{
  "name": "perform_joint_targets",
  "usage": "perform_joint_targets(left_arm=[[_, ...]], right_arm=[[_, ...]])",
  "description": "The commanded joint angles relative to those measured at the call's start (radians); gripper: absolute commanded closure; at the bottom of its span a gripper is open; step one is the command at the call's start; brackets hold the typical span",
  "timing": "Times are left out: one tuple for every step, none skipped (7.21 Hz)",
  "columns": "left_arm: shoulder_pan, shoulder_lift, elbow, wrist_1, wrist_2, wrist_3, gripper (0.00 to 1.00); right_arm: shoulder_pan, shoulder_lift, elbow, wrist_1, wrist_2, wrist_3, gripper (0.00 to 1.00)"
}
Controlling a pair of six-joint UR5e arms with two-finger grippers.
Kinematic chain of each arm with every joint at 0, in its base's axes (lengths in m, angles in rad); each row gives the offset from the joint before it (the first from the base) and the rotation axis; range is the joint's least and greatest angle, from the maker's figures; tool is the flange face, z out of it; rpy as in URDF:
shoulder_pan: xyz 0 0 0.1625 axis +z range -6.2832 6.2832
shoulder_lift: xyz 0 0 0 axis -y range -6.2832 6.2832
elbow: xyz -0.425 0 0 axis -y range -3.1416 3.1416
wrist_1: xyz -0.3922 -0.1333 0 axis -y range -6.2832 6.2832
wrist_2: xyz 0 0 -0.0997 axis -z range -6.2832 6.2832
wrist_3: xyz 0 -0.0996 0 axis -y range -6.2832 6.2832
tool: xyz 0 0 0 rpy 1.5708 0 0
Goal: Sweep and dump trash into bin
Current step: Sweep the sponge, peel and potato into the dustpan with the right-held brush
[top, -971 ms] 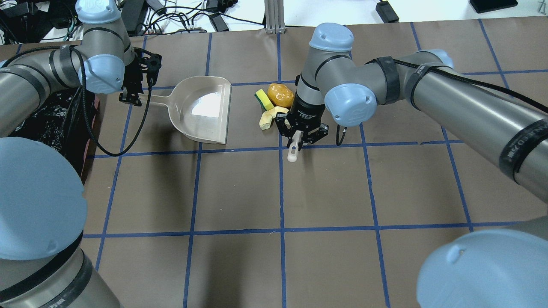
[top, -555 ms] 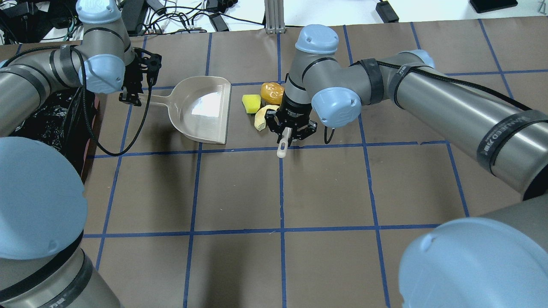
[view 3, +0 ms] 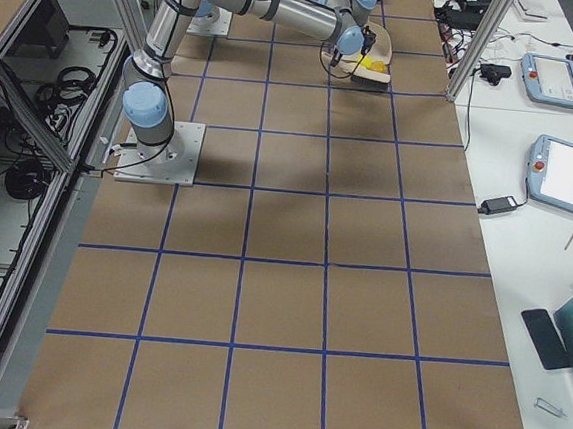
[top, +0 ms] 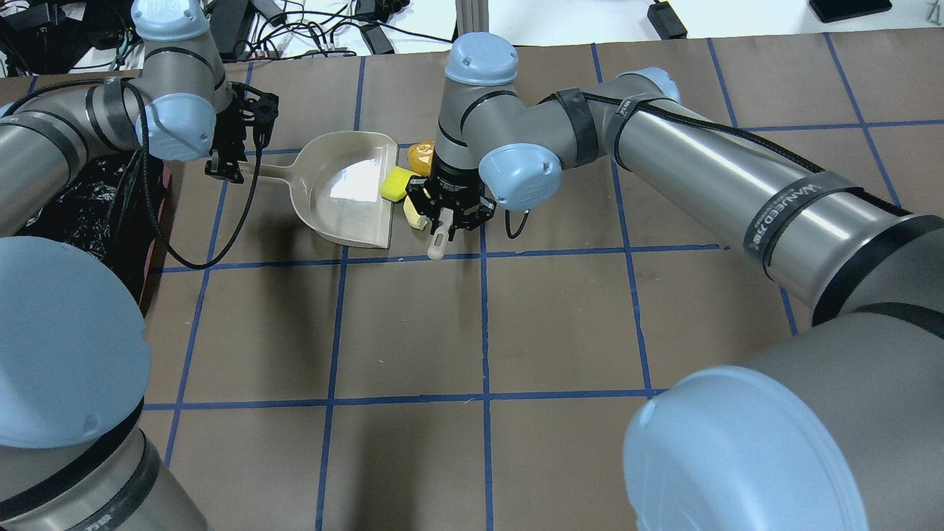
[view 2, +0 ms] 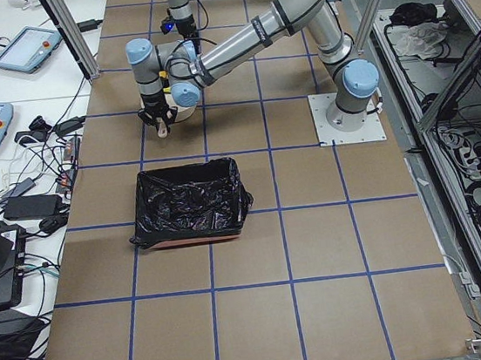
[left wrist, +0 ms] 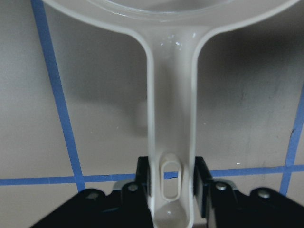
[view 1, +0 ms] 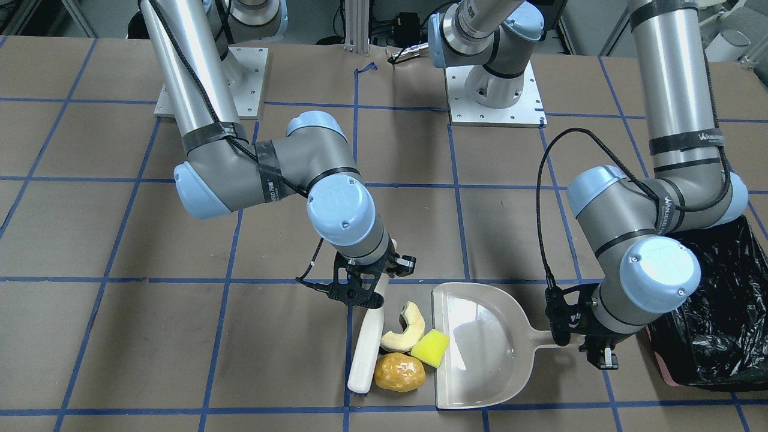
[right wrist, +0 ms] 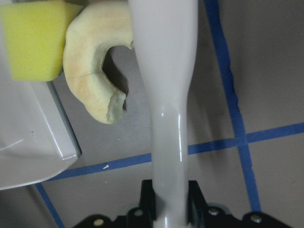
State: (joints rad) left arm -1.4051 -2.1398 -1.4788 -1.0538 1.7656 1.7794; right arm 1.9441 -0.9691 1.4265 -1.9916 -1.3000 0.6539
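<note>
The left end effector is clamped on the handle of the dustpan, holding it flat on the surface with its open mouth facing the trash; I judge this steadies the pan so that pushed items slide in rather than shove it away. The right end effector grips the brush by its handle, with the long white body lying behind the trash like a wall. The sponge sits across the pan's lip. The peel slice and the yellow-orange lump lie between brush and pan, not yet inside. The bin waits at the right edge of the front-facing frame, well apart from the trash.

The right wrist view shows the peel pressed against the brush and the sponge overlapping the pan's edge, which the overhead view mostly hides under the arm. The left wrist view shows the fingers closed on the handle's end. Only the exterior left view shows the bin whole, in mid-frame. I cannot make out a second peel.
</note>
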Motion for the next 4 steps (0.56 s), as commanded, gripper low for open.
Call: perform_joint_targets(left_arm=[[0.0,0.0,0.0,0.0,0.0,0.0,0.89],[0.0,0.0,-0.002,0.0,-0.002,0.0,0.89],[0.0,0.001,0.0,0.0,-0.002,0.0,0.89],[0.0,0.001,-0.002,0.0,-0.002,0.0,0.89]], right_arm=[[0.048,0.024,-0.033,-0.022,0.011,0.035,1.0],[0.061,0.036,-0.047,-0.024,0.013,0.053,1.0],[0.076,0.043,-0.058,-0.026,0.013,0.065,1.0],[0.094,0.052,-0.076,-0.026,0.021,0.093,1.0]])
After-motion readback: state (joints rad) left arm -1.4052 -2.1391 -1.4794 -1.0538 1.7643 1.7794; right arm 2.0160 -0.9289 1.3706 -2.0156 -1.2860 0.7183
